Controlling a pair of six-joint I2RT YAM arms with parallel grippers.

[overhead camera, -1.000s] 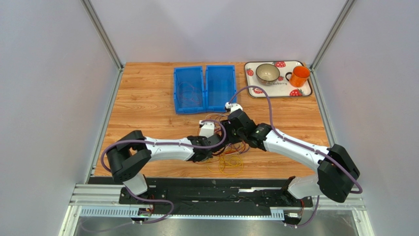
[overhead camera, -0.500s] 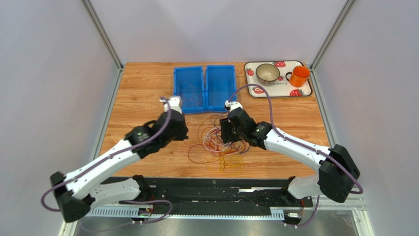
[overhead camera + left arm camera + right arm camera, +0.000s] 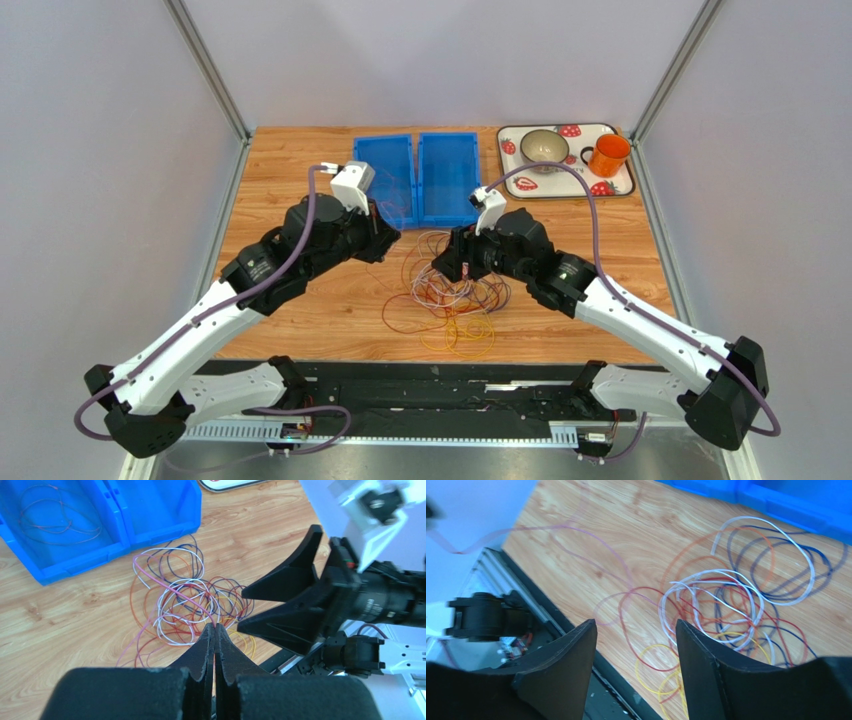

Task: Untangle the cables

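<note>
Cables [image 3: 452, 298]: loose tangle on the wood table [image 3: 290, 190], center of the top view, just below the two blue bins. Red, white, orange, yellow and dark loops overlap. The yellow loops sit at the bottom edge of the pile, nearest the arm bases.

L gripper [image 3: 386, 242]: sits left of the pile, just under the left blue bin [image 3: 385, 226]. In your L wrist view the fingers [image 3: 202, 655] are pressed together on a pink cable [image 3: 170, 587]. That strand runs from the tips toward upper left and stands clear above the heap. In the R wrist view you see it as a thin blurred pink line crossing to the upper left corner.

R gripper [image 3: 636, 625]: spread wide, nothing between the fingers. It hangs over the upper right part of the tangle, tips pointing at it. The tips don't touch any wire. The L wrist cam shows it at frame right, both black fingers apart.

Left bin holds a reddish wire [image 3: 60, 528] in loose loops. Right blue bin [image 3: 448, 180] is beside it, touching.

Upper right of the top view: tray [image 3: 625, 185] with a bowl [image 3: 544, 148] and an orange mug [image 3: 608, 155], well apart from the cables.
</note>
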